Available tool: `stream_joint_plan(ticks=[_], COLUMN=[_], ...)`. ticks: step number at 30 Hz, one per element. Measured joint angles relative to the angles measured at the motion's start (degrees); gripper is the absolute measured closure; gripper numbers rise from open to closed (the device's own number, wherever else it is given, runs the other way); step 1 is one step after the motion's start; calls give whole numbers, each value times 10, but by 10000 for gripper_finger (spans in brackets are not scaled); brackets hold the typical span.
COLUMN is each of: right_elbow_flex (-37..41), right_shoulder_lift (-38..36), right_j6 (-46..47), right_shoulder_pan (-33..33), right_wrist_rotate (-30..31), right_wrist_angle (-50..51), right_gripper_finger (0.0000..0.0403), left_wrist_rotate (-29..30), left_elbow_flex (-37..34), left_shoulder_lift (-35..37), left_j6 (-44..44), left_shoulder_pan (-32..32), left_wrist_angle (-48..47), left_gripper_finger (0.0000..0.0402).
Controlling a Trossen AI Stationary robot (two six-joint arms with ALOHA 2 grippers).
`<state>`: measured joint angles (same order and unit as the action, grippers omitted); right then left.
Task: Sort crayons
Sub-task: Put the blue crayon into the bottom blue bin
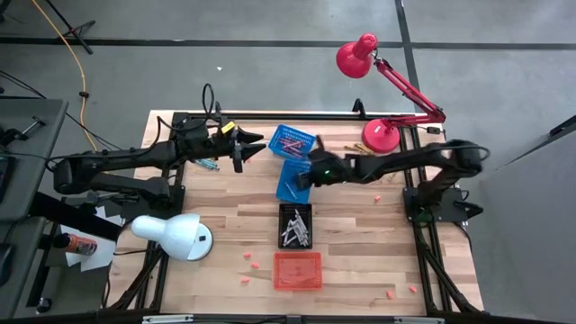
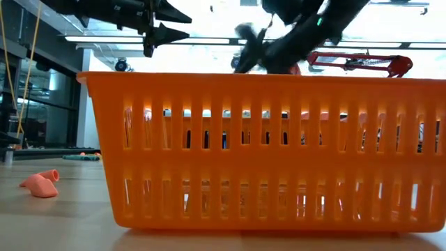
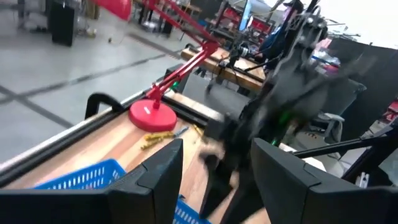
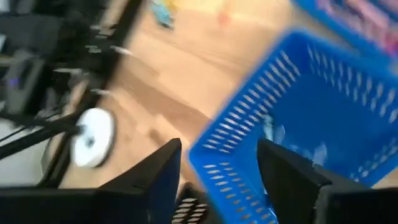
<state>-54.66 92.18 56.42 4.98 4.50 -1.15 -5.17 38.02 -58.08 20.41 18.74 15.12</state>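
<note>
Right gripper [image 1: 304, 176] hangs over the lower blue basket [image 1: 292, 183], mid-table; fingers [image 4: 155, 180] spread apart, nothing between them; the wrist view looks past them at the basket's near corner and mesh wall; a pale crayon [image 4: 268, 129] seems to lie inside, too blurred to be sure of colour or count.

Left gripper [image 1: 241, 148] hovers above the table's far left part, just left of the upper blue basket [image 1: 292, 139]; jaws parted, empty; pink/red crayons [image 1: 290, 142] lie in that basket, near the gripper but not touching it.

Grey crayons [image 1: 295, 230] fill the black basket [image 1: 295, 212], below the right gripper and apart from it; orange basket [image 1: 297, 271] sits nearer the front edge; contents unclear from above.

Yellow crayons [image 1: 354, 146] loose on the wood by the red lamp [image 1: 380, 135] base; white lamp [image 1: 175, 234] at front left.

Low view: orange basket wall blocks nearly the whole table; both arms show only as dark shapes above its rim; pink bits [image 2: 40, 184] on the wood at left.
</note>
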Motion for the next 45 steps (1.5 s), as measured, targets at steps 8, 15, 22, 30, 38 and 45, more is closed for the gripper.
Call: stream_joint_plan(ticks=[8, 15, 22, 30, 38, 45], right_elbow_flex=[-1, -1, 0, 0, 0, 0], right_shoulder_lift=[-193, -278, -271, -242, -231, -231], right_j6=[-113, -104, -106, -104, -84, -59], right_shoulder_pan=[29, 55, 38, 15, 12, 12], right_wrist_rotate=[152, 169, 168, 167, 166, 166], right_wrist_angle=[232, 365, 366, 365, 362, 363], right_gripper_finger=[186, 185, 185, 185, 185, 185], left_wrist_rotate=[10, 56, 107, 205, 207, 208], left_elbow_flex=[182, 276, 230, 228, 228, 228], left_shoulder_lift=[-75, -228, -328, -419, -466, -467], left_j6=[-63, -159, -347, -412, -483, -515], left_shoulder_pan=[35, 78, 84, 82, 69, 87], left_wrist_angle=[-395, -788, -818, -840, -810, -798], left_gripper_finger=[224, 224, 224, 224, 229, 239])
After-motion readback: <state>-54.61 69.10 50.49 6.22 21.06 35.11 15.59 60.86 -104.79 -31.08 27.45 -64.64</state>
